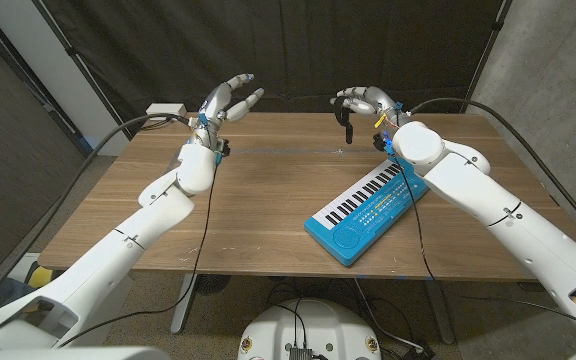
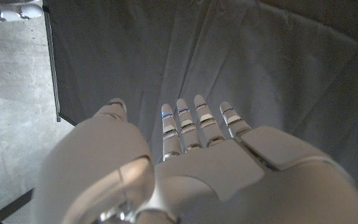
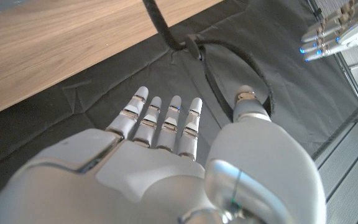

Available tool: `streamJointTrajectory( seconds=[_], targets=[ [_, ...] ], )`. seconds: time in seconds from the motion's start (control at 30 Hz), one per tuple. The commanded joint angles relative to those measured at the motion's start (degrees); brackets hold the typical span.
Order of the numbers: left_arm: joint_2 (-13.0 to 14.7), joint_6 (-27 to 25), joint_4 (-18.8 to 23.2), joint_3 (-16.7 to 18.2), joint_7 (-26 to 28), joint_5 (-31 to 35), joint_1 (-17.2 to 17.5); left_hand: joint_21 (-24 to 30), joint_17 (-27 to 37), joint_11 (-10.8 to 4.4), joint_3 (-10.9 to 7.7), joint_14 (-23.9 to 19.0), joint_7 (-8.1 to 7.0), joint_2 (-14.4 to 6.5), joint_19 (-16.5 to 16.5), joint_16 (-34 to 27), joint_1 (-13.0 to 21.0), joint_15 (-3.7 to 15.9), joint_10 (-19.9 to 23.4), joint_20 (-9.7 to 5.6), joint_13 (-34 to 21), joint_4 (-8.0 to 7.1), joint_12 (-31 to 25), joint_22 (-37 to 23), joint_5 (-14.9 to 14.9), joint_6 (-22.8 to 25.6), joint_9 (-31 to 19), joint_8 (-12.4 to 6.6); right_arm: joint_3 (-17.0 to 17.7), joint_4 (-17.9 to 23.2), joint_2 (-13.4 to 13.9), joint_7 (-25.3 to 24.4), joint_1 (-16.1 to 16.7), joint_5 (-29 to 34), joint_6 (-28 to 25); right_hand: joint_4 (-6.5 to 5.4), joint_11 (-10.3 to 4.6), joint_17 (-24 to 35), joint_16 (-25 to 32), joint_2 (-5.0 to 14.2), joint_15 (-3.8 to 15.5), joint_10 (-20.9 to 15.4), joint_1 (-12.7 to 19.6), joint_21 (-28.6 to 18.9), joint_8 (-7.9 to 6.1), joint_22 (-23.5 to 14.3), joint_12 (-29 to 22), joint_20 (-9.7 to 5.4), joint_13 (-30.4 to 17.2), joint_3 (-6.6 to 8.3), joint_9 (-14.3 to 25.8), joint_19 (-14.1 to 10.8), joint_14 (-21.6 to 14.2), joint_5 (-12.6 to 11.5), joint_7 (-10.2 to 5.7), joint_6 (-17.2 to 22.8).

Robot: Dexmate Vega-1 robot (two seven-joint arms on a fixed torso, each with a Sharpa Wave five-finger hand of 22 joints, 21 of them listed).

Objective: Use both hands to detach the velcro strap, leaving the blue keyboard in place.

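- Both hands hover raised over the counter's (image 1: pixel 268 200) far edge.
- Left hand (image 1: pixel 226 103): fingers spread, holding nothing.
- Right hand (image 1: pixel 368 103): black velcro strap (image 1: pixel 348 128) looped over the thumb, dangling.
- Blue keyboard (image 1: pixel 368 210) lies near the right edge.

blue keyboard (image 1: pixel 368 210): right end hidden under right forearm | velcro strap (image 3: pixel 229 68): end in view

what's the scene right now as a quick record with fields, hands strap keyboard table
left hand: raised over the table's far left part, fingers apart, holding nothing
right hand: raised over the table's far edge, strap looped over the thumb
strap: black, loop hanging from the right hand, off the keyboard
keyboard: blue, lying at an angle on the table's right part, below the right arm
table: wooden
backdrop: dark curtain behind the table
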State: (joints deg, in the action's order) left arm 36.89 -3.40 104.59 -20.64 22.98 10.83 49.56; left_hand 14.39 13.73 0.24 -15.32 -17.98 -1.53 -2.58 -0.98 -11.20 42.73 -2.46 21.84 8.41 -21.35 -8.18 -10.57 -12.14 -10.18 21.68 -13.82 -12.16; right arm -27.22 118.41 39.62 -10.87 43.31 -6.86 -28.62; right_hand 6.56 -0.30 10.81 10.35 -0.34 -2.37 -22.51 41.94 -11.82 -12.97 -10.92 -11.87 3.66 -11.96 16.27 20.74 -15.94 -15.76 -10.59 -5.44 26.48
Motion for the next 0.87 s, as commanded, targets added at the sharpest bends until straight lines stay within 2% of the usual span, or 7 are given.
streamJointTrajectory(
  seconds=[0.03,0.07,0.2,0.5,0.6,0.73,0.87],
  targets=[
    [1.1,-0.3,-1.7,2.2,-7.4,-13.1,-1.1,0.3,-0.1,0.43,0.23,1.1,0.31,0.0,-0.1,0.5,-1.0,0.07,-0.9,0.72,0.3,-0.75,0.2,-0.2,-0.1,-1.0,0.1,0.56,2.7,-3.3,-2.2,-0.9,2.3,-2.0,6.0,-0.16,0.17,0.1,0.4,0.10,0.13,0.1,-0.8,-0.6,0.19,-0.2,-0.2,-0.56,0.0,-0.32,0.0,-0.9,-0.3,0.1,-0.02,-0.3],
    [1.3,-0.5,-2.5,2.5,-9.0,-15.1,-1.5,0.1,-0.2,0.60,0.39,1.4,0.45,0.0,0.3,0.5,-1.3,0.01,-1.3,0.85,0.5,-0.84,0.2,-0.1,-0.1,-1.5,0.1,0.72,3.0,-3.6,-2.3,-0.4,2.3,-2.6,6.4,-0.19,0.20,0.1,0.4,0.11,0.12,0.1,-0.8,-0.6,0.21,-0.2,-0.2,-0.76,0.0,-0.36,-0.1,-0.9,-0.3,0.1,-0.04,-0.2],
    [1.7,-0.6,-3.3,3.2,-10.4,-19.0,-1.6,-0.2,-0.4,0.59,0.71,2.3,0.66,-0.1,0.9,0.6,-2.1,-0.11,-2.1,0.93,0.8,-0.98,0.2,-0.1,-0.1,-2.1,0.2,0.84,3.7,-4.3,-2.9,-0.3,2.5,-3.9,7.5,-0.31,0.27,0.1,0.6,0.15,0.10,0.0,-1.1,-0.6,0.27,-0.2,-0.3,-1.14,0.0,-0.49,-0.2,-1.0,-0.5,0.2,0.05,-0.2],
    [3.6,0.0,-2.4,3.1,-8.6,-19.5,-0.7,-0.4,-0.5,0.45,1.02,2.9,0.76,-0.2,1.3,0.6,-2.8,-0.43,-2.6,1.11,1.1,-1.09,0.1,0.0,-0.2,-2.5,0.2,0.86,3.9,-5.3,-3.7,-0.7,2.9,-4.9,8.6,-0.51,0.46,0.1,0.7,0.21,0.37,-0.2,-1.5,-0.7,0.37,-0.3,-0.5,-1.54,0.1,-0.76,-0.4,-1.2,-0.8,0.3,0.24,-0.1],
    [3.9,0.1,-2.6,2.9,-8.7,-19.9,-0.7,-0.4,-0.6,-0.44,1.18,3.1,0.78,-0.3,1.4,0.5,-3.2,-0.49,-2.9,1.16,1.3,-1.10,0.1,0.0,-0.2,-2.6,0.3,0.83,3.7,-5.7,-4.2,-1.0,2.6,-5.0,8.4,-0.53,0.42,0.1,0.7,0.23,0.38,-0.3,-1.6,-0.7,0.40,-0.3,-0.6,-1.60,0.1,-0.80,-0.5,-1.2,-0.8,0.3,0.24,-0.1],
    [4.3,0.4,-3.1,2.4,-9.1,-20.3,-1.1,-0.4,-0.7,-0.47,1.28,3.3,0.65,-0.3,1.4,0.5,-3.5,-0.58,-3.1,1.20,1.4,-1.09,0.0,0.1,-0.2,-2.7,0.3,0.84,3.3,-6.0,-4.5,-1.4,2.4,-4.7,8.6,-0.54,0.39,0.1,0.8,0.28,0.41,-0.4,-1.6,-0.7,0.45,-0.3,-0.6,-1.67,0.1,-0.86,-0.6,-1.3,-1.0,0.3,0.36,-0.1],
    [4.4,1.2,-3.6,2.4,-9.0,-20.7,-1.3,-0.5,-0.8,-0.61,1.42,3.5,1.37,-0.4,1.5,0.5,-3.8,-0.63,-3.2,1.21,1.6,-1.05,-0.1,0.1,-0.2,-2.7,0.4,0.75,2.9,-5.6,-4.5,-1.1,1.8,-4.8,7.0,-0.53,0.37,0.1,0.8,0.32,0.43,-0.4,-1.6,-0.7,0.49,-0.3,-0.7,-1.76,0.1,-0.89,-0.6,-1.3,-1.1,0.3,0.40,-0.1]
  ],
)
